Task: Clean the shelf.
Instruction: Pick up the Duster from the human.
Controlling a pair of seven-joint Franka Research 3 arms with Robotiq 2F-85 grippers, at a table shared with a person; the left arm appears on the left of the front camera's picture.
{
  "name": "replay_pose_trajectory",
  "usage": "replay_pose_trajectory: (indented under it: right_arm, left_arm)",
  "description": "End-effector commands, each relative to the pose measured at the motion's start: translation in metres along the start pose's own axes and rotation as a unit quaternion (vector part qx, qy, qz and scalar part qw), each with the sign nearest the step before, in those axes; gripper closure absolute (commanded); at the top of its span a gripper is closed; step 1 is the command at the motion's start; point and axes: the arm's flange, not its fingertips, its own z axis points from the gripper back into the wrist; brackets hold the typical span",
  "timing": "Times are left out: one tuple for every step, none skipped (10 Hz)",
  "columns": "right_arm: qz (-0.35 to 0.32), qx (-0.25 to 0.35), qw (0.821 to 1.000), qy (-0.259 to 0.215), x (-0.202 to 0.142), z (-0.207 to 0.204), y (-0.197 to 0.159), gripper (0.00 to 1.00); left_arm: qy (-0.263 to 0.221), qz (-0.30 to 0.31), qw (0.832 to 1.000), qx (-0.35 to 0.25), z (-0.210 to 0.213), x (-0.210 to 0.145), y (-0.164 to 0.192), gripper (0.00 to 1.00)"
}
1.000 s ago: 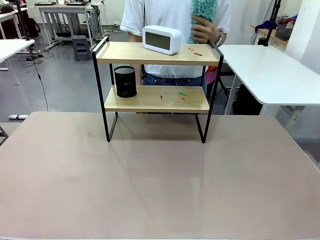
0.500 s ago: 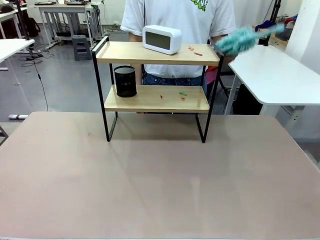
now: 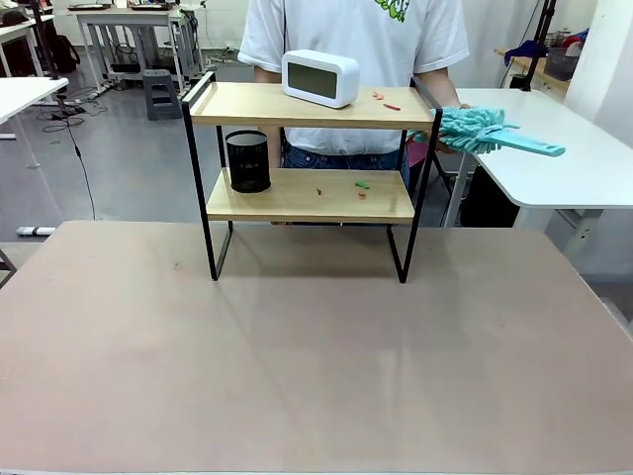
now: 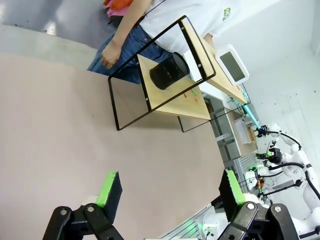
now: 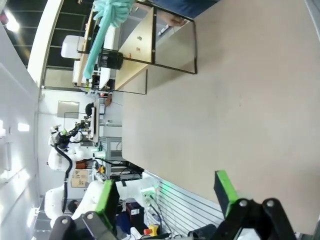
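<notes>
Looks like you're sitting right at the start of this one. The big tan table (image 3: 316, 366) is lying bare in front of you, and the shelf (image 3: 312, 198) is standing upright at its far edge, right in front of the person (image 3: 346, 30). The white side table (image 3: 564, 148) is sitting off to the right.

Both arms are hanging back. The left gripper (image 4: 170, 190) and the right gripper (image 5: 165, 194) are both gaping wide, holding nothing, well apart from the shelf.

A teal duster (image 3: 490, 132) is poking out just beside the shelf's right post, over the side table. I can't tell whether the person is holding it or it's resting there. I'm guessing you're going to need it in a gripper next, handle first.

Stuff getting in your way: a white clock (image 3: 319, 77) is sitting on the top board and a black mesh cup (image 3: 248, 161) on the lower one. The mess itself is tiny: reddish scraps (image 3: 388, 102) up top and green and red bits (image 3: 359, 185) below.
</notes>
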Motion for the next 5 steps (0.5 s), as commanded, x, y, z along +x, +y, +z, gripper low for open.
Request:
replay_pose_trajectory:
  right_arm:
    - [-0.088, 0.056, 0.994, 0.027, 0.043, -0.005, 0.054, 0.0]
    - [-0.151, 0.042, 0.987, 0.031, 0.068, -0.026, 0.083, 0.0]
    - [-0.176, 0.033, 0.982, 0.06, 0.088, -0.052, 0.107, 0.0]
    - [-0.188, 0.037, 0.979, 0.068, 0.105, -0.082, 0.124, 0.0]
    - [-0.207, 0.04, 0.974, 0.081, 0.124, -0.115, 0.136, 0.0]
  left_arm:
    - [-0.004, -0.011, 1.0, -0.008, -0.001, 0.003, 0.0, 0.0]
    - [-0.004, -0.011, 1.0, -0.008, -0.001, 0.003, 0.0, 0.0]
    - [-0.004, -0.011, 1.0, -0.008, -0.001, 0.003, 0.0, 0.0]
    - [-0.004, -0.011, 1.0, -0.008, -0.001, 0.003, 0.0, 0.0]
    - [-0.004, -0.011, 1.0, -0.008, -0.001, 0.003, 0.0, 0.0]
